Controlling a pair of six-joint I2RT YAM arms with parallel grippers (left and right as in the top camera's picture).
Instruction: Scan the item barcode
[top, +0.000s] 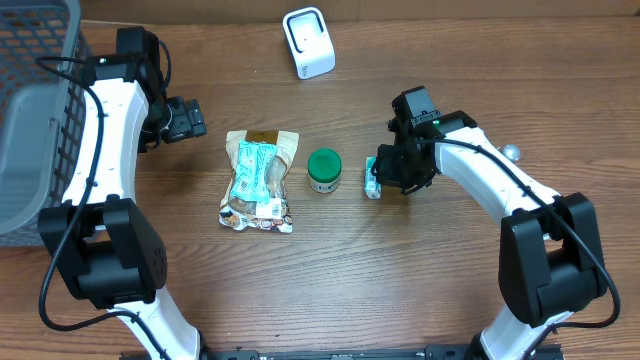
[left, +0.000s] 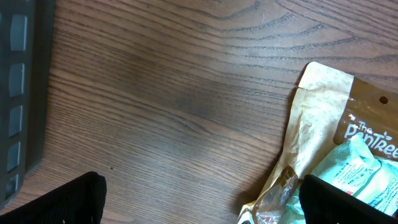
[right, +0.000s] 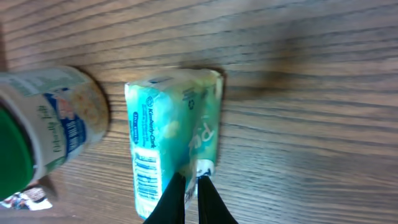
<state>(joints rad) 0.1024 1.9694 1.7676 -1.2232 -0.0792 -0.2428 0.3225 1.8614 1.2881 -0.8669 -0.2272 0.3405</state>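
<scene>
My right gripper (right: 190, 190) is clenched almost completely, pinching the near edge of the tissue pack (right: 169, 124) -- the item for scanning; the pack sits just beside the green-lidded jar (right: 43, 124), its barcode (right: 144, 174) showing on one long side; my left gripper (top: 186, 118) hangs spread wide and grasps nothing, over bare wood near the snack bag (left: 336, 155); the scanner (top: 308, 42) stands well apart -- at the far edge.

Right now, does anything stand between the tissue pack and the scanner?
Nothing visible does. The pack is pinched in the shut right gripper, and only table lies between it and the scanner. The jar stands beside the pack, off that line.
</scene>
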